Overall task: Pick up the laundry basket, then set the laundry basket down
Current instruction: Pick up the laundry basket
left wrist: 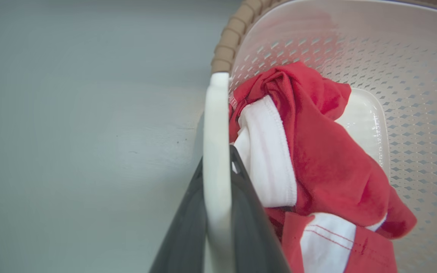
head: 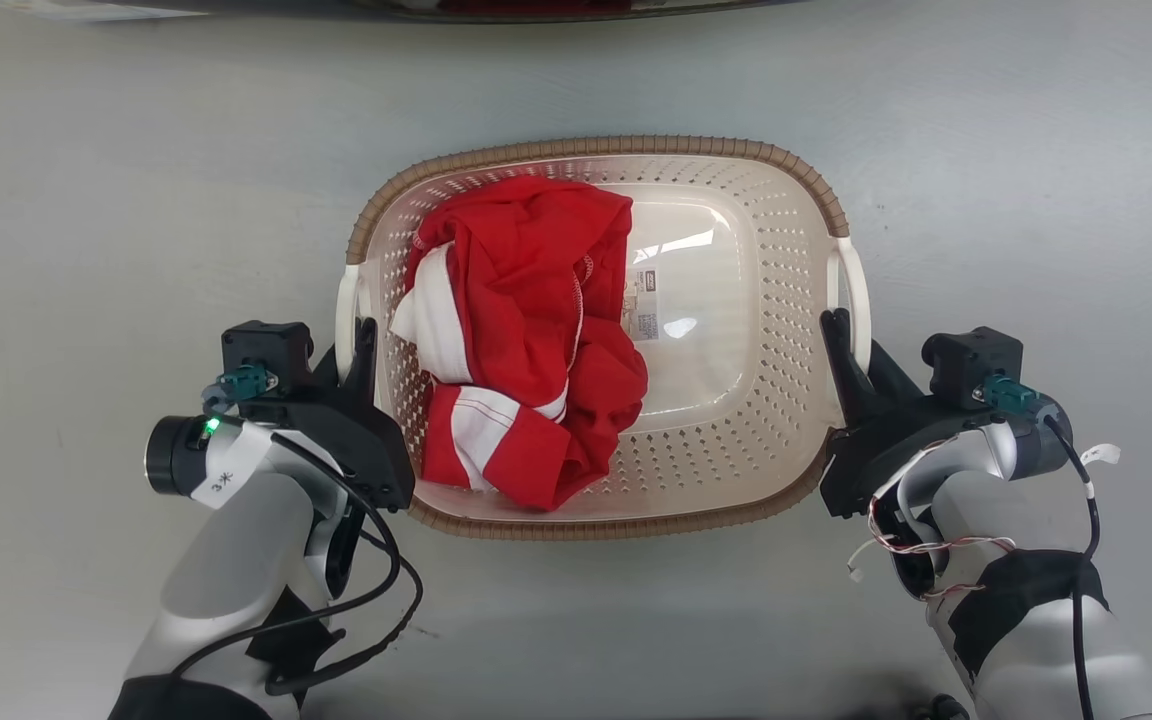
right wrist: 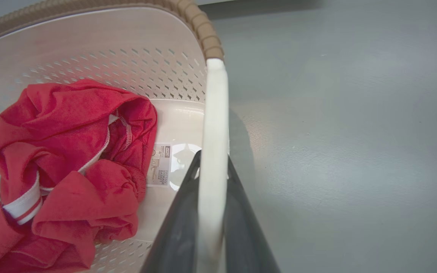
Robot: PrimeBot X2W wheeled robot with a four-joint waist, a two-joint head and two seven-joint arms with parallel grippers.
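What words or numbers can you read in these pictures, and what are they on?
The label on the floor of the laundry basket: a dark logo and printed lines, too small and blurred to read.
The white wrist band of the left arm: perhaps "3" and a star-like sign, not sure.
No other writing can be read.

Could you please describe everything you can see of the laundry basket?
The laundry basket is cream-white perforated plastic, rounded-rectangular, with a brown woven-look rim and white side handles. It is upright above the grey floor. A crumpled red-and-white garment lies in its left half; a small label shows on its bottom. The left hand and right hand each clamp a handle.
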